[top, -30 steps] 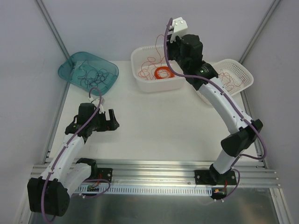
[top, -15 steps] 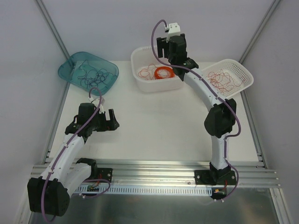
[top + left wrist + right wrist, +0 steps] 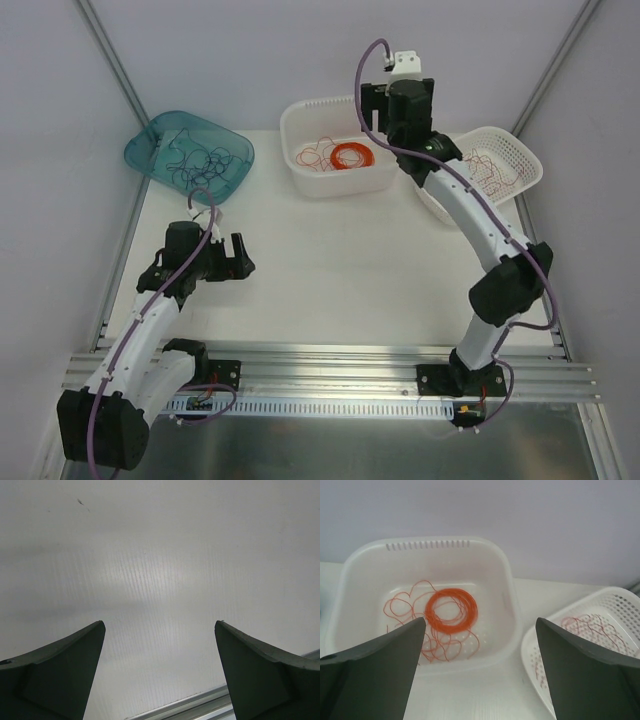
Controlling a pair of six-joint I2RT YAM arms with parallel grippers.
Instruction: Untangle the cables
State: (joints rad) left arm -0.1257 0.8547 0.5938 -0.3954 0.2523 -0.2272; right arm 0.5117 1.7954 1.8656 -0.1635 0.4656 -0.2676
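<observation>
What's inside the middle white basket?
A wound orange ring coil and loose orange-red cables. The right gripper hides the basket's near-left corner.

1. A white table [image 3: 160,555] spreads beneath the left gripper [image 3: 160,625].
2. Pale lilac walls [image 3: 480,510] stand beyond the right gripper [image 3: 480,620].
3. Slanted metal posts [image 3: 110,55] flank both grippers.
4. An aluminium rail [image 3: 330,365] runs behind them.
5. The light is soft and even.

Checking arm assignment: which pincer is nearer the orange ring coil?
Right. The right pincer hovers by the white basket holding the orange ring coil; the left pincer is far off, over the table.
</observation>
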